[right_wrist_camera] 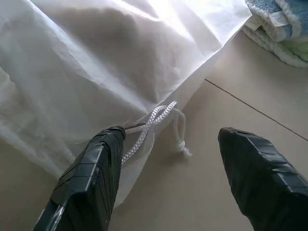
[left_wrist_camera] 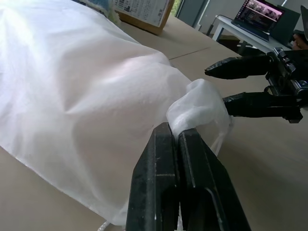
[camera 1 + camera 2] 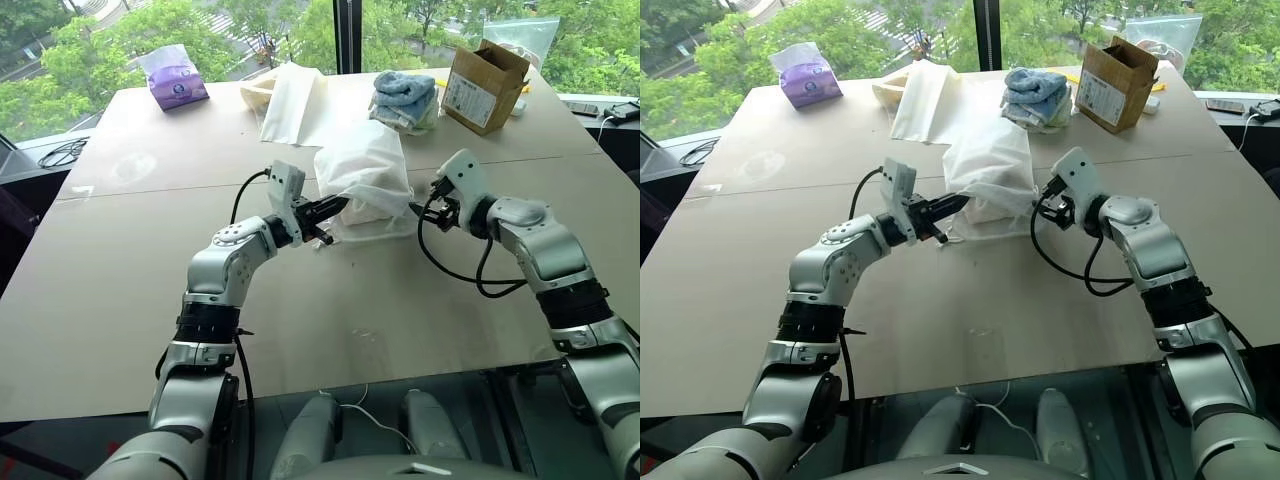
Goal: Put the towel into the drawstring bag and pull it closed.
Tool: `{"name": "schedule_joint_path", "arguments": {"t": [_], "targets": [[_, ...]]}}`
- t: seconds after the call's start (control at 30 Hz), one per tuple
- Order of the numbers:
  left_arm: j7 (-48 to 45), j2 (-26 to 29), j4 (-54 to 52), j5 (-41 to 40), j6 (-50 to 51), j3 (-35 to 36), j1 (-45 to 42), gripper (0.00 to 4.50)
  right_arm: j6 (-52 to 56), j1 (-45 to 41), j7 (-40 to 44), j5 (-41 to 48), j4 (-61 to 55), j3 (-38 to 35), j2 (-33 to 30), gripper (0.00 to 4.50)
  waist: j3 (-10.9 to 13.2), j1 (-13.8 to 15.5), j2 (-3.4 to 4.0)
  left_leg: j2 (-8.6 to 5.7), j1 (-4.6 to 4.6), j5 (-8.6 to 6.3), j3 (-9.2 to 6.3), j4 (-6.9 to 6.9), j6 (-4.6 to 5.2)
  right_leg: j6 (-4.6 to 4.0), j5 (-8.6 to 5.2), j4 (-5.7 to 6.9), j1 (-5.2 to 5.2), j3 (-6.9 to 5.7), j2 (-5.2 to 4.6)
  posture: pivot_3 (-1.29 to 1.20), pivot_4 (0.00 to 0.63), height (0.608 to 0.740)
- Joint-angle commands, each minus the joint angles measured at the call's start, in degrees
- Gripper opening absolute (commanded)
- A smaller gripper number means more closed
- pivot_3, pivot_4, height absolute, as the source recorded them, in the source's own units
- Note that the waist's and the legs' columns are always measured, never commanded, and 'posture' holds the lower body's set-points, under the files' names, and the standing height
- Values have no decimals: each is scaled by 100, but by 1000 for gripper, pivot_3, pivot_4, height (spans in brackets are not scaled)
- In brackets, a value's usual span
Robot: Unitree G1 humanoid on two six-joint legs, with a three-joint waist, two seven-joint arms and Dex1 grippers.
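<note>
Your left gripper [image 2: 179,144] is clenched on a bunched fold of the thin white fabric drawstring bag [image 3: 365,175], at the near left of its mouth. That pinch anchors the bag, so a pull on the cord from the other side should cinch the mouth rather than drag the whole bag across the beige tabletop [image 3: 130,290].

Your right gripper [image 1: 168,159] stands released, its two black fingers well apart, at the bag's near right corner. Between them lies the knotted white cord loop [image 1: 166,120], trailing out of the mouth onto the tabletop; the left finger [image 1: 91,178] is just beside the cord, but nothing is held yet. The wide spread looks chosen to straddle the loop before closing on it.

The small white towel cannot be seen as such. The bag stands puffed and full, so you may judge the towel is already inside, hidden by the fabric.

Farther off sit a stack of blue and white towels [image 3: 405,98], an open brown cardboard box [image 3: 485,85], flat cream cloth sheets [image 3: 290,100] and a purple tissue pack [image 3: 175,80], all well apart from the work.
</note>
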Motion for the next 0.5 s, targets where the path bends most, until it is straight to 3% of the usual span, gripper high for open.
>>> {"name": "schedule_joint_path", "arguments": {"t": [0.03, 0.17, 0.2, 0.23, 0.37, 0.43, 0.5], "targets": [[-15, -23, -146, 25, -139, 13, -54, 0, -74, -141, -14, -273, -124, 62, 5, 3317, 0, 1, 0, 0, 0, 0, -1, 0, 0, 0, 0, 0, 0, 0, 0, 0, 150, 740], [-30, -46, -119, 42, -154, 13, -67, 0, 17, -109, -76, -413, -117, 28, 87, 3317, 0, 0, 0, 0, 0, 0, 0, 0, 0, 0, 0, 0, 0, 0, 0, 0, 150, 740], [-34, -49, -110, 44, -158, 12, -70, 0, 44, -97, -78, -413, -125, 2, 108, 2825, 0, 0, 0, 0, 0, 0, 0, 0, 0, 0, 0, 0, 0, 0, 0, 0, 150, 740], [-39, -51, -100, 50, -165, 7, -73, 0, 51, -82, -76, -421, -136, -13, 121, 2628, 0, -1, 0, 0, 0, 0, -1, 0, 0, 0, 0, 0, 0, 0, 0, 0, 150, 740], [-60, -51, -70, 62, -169, 11, -93, 0, 27, -45, -71, -436, -166, -62, 170, 678, 0, -1, 0, 0, 0, 0, -1, 0, 0, 0, 0, 0, 0, 0, 0, 0, 150, 740], [-61, -57, -66, 64, -168, 15, -94, 0, 20, -16, -35, -431, -184, -63, 174, 12, 0, 1, 0, 0, 0, 0, -1, 0, 0, 0, 0, 0, 0, -1, 0, 0, 150, 740], [-59, -61, -64, 65, -166, 17, -94, 0, 18, -2, -22, -433, -194, -70, 177, 12, 0, 1, 0, 0, 0, 0, -1, 0, 0, 0, 0, 0, 0, -1, 0, 0, 150, 740]]}}
